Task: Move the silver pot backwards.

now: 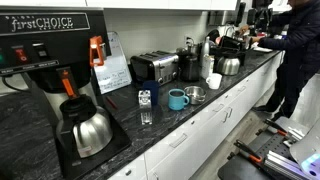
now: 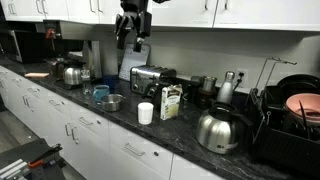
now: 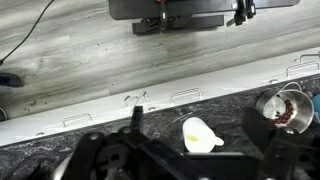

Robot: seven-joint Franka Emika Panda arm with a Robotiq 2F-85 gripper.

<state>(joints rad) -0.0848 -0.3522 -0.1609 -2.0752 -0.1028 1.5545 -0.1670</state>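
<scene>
Dark stone counter (image 1: 165, 120) is running along a wall above white cabinets, crowded with kitchen things. In both exterior views the pot (image 1: 195, 95) is sitting near the front edge, just beside a teal mug (image 1: 177, 99); whether they are touching I cannot tell. A white cup (image 1: 214, 81) is standing near the pot on its other side, also close to the edge. A toaster (image 2: 150, 77) is occupying the strip by the wall behind the mug and pot, and a carton (image 2: 171, 101) is standing beside it, behind the cup. Farther along, a kettle (image 2: 216, 130) is resting near a dish rack (image 2: 290, 115). At the opposite end a coffee machine (image 1: 45, 50) is holding a carafe (image 1: 88, 130). A person (image 1: 297, 45) is standing by the far end of the counter.

High over the white cup, the gripper (image 2: 131, 43) is hanging near the upper cabinets, well apart from the pot, its fingers spread wide and holding nothing. From the wrist view the pot (image 3: 283, 108) is showing something reddish inside, with the cup lying nearer the middle.
</scene>
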